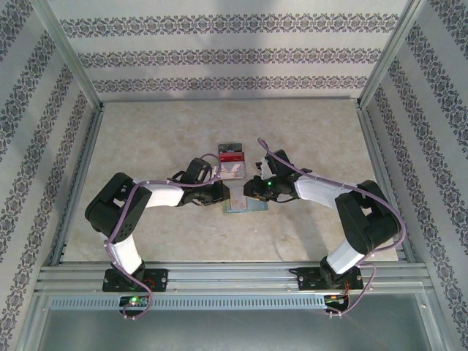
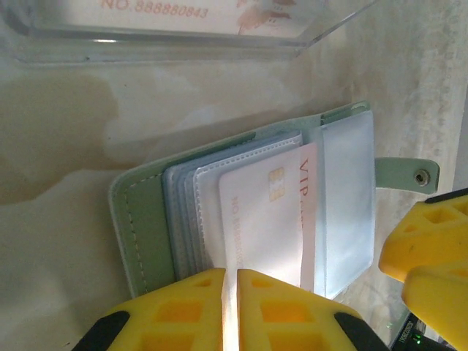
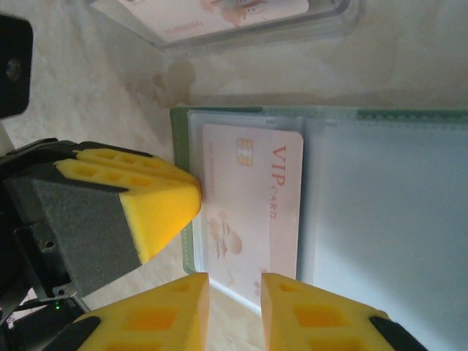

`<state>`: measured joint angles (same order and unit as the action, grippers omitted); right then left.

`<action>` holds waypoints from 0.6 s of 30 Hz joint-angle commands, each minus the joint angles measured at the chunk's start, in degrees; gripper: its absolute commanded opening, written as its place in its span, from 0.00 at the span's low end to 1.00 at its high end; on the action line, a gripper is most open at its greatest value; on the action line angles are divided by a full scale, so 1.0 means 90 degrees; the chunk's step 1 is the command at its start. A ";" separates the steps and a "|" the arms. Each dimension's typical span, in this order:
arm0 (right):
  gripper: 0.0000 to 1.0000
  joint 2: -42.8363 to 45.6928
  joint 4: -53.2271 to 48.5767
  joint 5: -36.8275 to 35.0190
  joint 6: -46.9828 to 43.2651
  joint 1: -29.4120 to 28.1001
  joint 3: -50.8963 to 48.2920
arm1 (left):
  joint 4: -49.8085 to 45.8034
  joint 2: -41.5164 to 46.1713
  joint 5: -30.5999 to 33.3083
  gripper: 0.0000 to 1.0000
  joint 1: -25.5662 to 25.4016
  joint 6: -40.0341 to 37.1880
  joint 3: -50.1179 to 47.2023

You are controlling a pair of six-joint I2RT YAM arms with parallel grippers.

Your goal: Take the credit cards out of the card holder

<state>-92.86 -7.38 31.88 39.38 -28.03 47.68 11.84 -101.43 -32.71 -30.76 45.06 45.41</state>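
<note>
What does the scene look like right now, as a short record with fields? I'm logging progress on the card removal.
card holder: lying open on the table
VIP card: pale, inside a clear pocket of the holder
clear tray: beyond the holder, with a printed card in it
left gripper: nearly shut at the holder's edge
right gripper: jaws apart at the VIP card's end

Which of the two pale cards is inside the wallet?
The pale card showing its gold chip and red VIP lettering, tucked in the open green card holder. The other pale card lies apart in the clear tray beyond it.
</note>
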 commanded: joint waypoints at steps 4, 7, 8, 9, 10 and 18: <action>0.19 -0.0378 0.0055 0.0024 0.0029 -0.0054 0.0249 | -0.0298 -0.0126 0.0209 0.13 -0.0080 -0.0212 0.0049; 0.17 -0.0519 0.0052 0.0013 0.0001 -0.0059 0.0278 | -0.0234 -0.0172 0.0177 0.13 -0.0078 -0.0167 0.0020; 0.16 -0.0554 0.0048 -0.0002 -0.0005 -0.0059 0.0288 | -0.0222 -0.0185 0.0165 0.13 -0.0079 -0.0163 0.0020; 0.16 -0.0587 0.0055 -0.0030 0.0009 -0.0059 0.0278 | -0.0221 -0.0189 0.0158 0.13 -0.0083 -0.0157 0.0014; 0.16 -0.0614 0.0059 -0.0050 0.0010 -0.0059 0.0263 | -0.0221 -0.0195 0.0163 0.13 -0.0078 -0.0158 0.0004; 0.17 -0.0813 0.0160 -0.0054 0.0028 -0.0054 0.0167 | -0.0162 -0.0238 0.0165 0.13 -0.0079 -0.0145 -0.0063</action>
<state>-99.24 -6.92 31.81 39.46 -28.01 48.93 11.66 -101.65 -32.53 -30.76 44.84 45.41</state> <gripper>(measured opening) 0.173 0.130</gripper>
